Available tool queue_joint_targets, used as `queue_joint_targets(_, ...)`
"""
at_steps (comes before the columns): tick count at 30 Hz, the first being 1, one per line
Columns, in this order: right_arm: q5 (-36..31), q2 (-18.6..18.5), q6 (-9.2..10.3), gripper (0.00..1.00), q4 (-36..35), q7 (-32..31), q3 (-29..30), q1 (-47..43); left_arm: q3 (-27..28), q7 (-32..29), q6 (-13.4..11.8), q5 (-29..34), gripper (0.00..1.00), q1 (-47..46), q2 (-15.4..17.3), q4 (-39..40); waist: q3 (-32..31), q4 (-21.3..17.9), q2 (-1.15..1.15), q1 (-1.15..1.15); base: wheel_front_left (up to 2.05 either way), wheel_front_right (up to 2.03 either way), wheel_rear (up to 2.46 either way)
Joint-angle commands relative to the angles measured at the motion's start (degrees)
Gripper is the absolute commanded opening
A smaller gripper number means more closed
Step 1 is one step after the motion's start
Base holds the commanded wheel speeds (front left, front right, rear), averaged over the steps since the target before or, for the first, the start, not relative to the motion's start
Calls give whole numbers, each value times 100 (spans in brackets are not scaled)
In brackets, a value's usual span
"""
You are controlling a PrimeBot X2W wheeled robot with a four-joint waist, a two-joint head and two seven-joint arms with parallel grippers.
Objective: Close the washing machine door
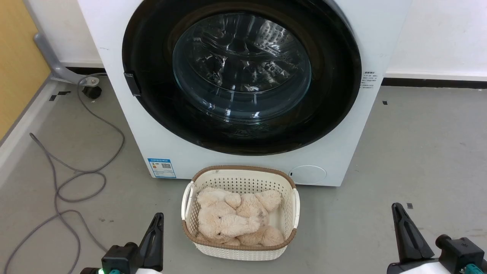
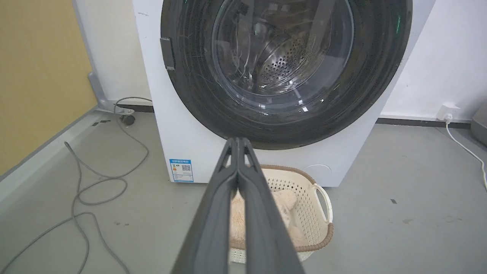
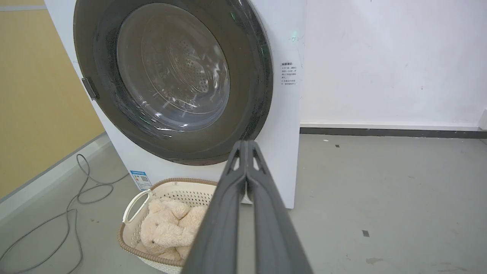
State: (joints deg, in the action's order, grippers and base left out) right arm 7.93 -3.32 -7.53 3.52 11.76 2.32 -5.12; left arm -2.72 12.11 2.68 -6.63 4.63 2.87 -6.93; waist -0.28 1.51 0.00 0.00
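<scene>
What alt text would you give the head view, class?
A white washing machine stands with its round glass door apparently shut. A basket holding a plush toy sits on the floor before it, left gripper and right gripper low in front.

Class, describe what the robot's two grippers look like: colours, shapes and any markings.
The left gripper and right gripper match: long dark jaws tapering to points, with triangular openings near the tips, on black housings with pale casing. Teal accents show at both bases, and a green light glows by the left one.
</scene>
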Motion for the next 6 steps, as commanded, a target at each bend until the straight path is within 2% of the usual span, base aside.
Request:
queue_joint_targets(1, -67, 9, 1, 0, -37, -20, -15, 75, 22, -35, -25, 55, 0, -77, 0, 35, 0, -1, 0, 0, 0, 0, 0)
queue_joint_targets(6, -103, 10, 1, 0, -53, -77, -26, 96, 34, -93, -37, 85, 0, -97, 0, 67, 2, -9, 0, 0, 0, 0, 0)
